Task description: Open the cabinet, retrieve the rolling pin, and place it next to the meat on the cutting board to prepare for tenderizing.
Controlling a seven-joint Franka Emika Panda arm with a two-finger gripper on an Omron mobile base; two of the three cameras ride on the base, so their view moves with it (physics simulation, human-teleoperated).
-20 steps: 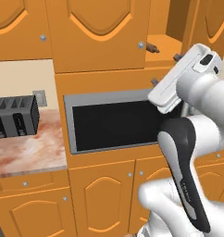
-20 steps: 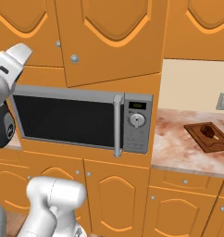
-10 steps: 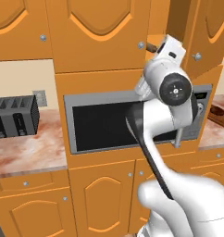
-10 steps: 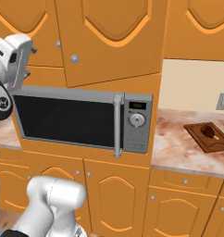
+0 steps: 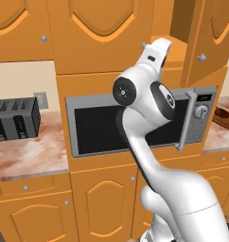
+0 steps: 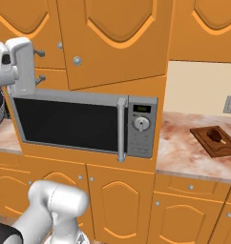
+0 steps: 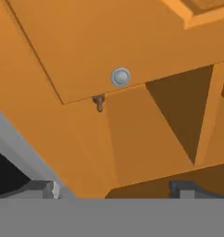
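We see cabinet [image 6: 112, 40] door swung ajar; door-opening step. End effector [image 6: 38, 66] spread, empty, at opening. Rolling pin [image 7: 99, 102] stub peeks under door. Next: push door open wider.

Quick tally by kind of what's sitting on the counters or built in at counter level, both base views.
Microwave: 1
Toaster: 1
Cutting board: 1
Meat on the board: 1
Total: 4
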